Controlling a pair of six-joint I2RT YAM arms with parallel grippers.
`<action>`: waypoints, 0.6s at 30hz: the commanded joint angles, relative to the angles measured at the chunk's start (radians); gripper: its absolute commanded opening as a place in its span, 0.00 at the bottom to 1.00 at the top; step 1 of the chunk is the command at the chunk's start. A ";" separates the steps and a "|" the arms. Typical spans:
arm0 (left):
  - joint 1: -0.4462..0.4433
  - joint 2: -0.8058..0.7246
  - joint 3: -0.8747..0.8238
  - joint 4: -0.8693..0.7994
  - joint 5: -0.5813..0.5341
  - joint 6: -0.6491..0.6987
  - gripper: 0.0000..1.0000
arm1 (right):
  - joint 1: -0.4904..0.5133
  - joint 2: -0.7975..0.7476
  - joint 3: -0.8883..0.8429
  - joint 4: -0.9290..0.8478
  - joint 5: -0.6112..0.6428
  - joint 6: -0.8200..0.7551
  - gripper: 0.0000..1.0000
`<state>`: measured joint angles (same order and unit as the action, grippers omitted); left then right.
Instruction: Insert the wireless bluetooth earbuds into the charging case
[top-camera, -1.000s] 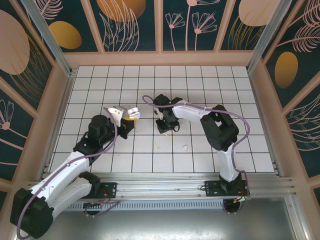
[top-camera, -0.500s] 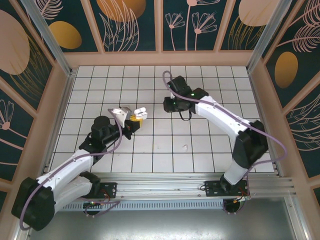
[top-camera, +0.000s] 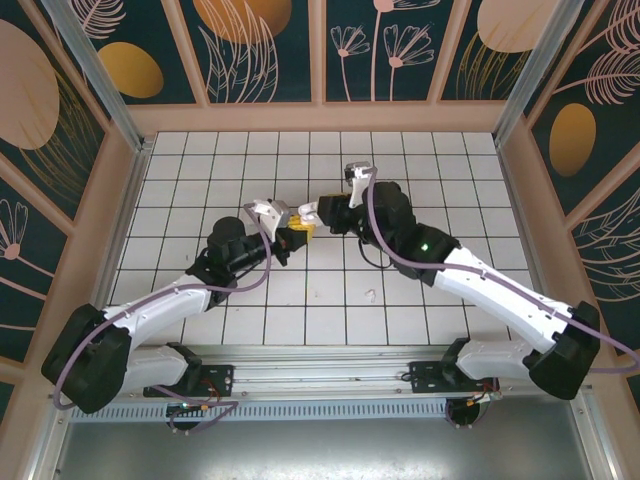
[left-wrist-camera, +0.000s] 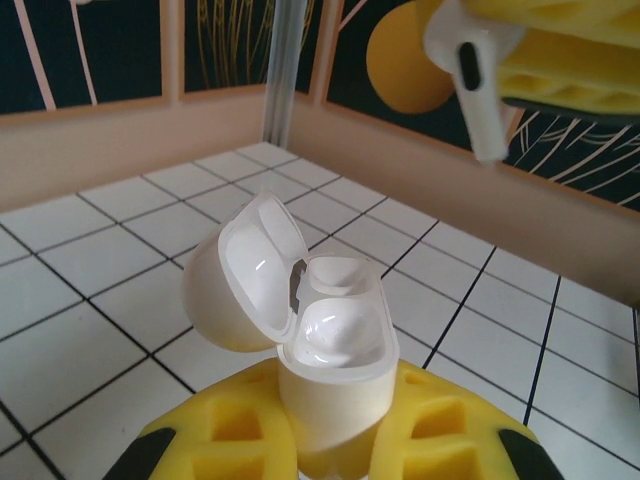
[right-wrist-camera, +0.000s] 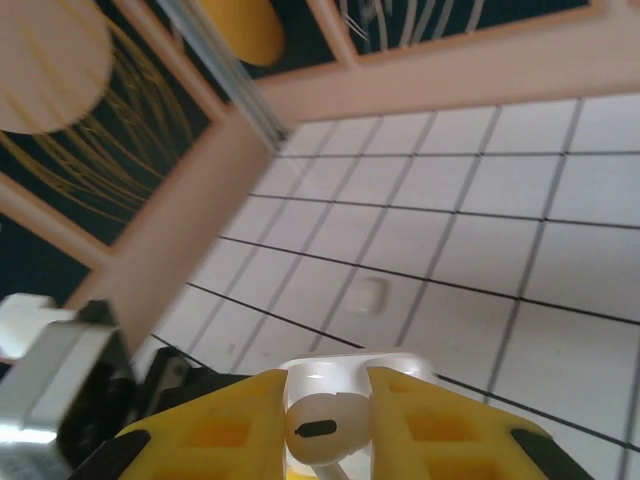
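Note:
The white charging case (left-wrist-camera: 335, 350) stands upright with its lid (left-wrist-camera: 245, 280) swung open, both wells empty. My left gripper (left-wrist-camera: 335, 445) is shut on its lower body between yellow fingers (left-wrist-camera: 220, 445). In the top view the case (top-camera: 283, 213) is held above the tiles at the centre. My right gripper (right-wrist-camera: 328, 405) is shut on a white earbud (right-wrist-camera: 322, 432), its stem pointing down. That earbud (left-wrist-camera: 472, 75) hangs just above and to the right of the open case. The right gripper (top-camera: 318, 215) nearly meets the left gripper (top-camera: 292, 232). A second earbud (top-camera: 369, 296) lies on the floor.
White tiled floor (top-camera: 450, 180) enclosed by tan walls (top-camera: 320, 118) and aluminium corner posts (top-camera: 100, 75). A small blurred white object (right-wrist-camera: 368, 295) lies on a tile beyond the right fingers. Both arms stretch toward the middle of the floor.
My right gripper rose from the floor, swung back, then came left to the case with an earbud. My left gripper moved right with the open case.

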<state>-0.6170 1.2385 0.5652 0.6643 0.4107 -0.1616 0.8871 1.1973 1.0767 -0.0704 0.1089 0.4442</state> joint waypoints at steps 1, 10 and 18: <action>-0.015 0.003 0.025 0.108 -0.018 -0.009 0.00 | 0.019 -0.033 -0.082 0.252 0.034 0.015 0.24; -0.033 -0.046 -0.011 0.127 -0.086 -0.021 0.00 | 0.029 0.003 -0.163 0.438 0.038 0.082 0.24; -0.034 -0.053 -0.018 0.127 -0.111 -0.019 0.00 | 0.030 0.041 -0.182 0.512 0.009 0.164 0.24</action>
<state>-0.6445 1.1992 0.5591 0.7444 0.3183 -0.1707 0.9089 1.2263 0.9123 0.3599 0.1303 0.5621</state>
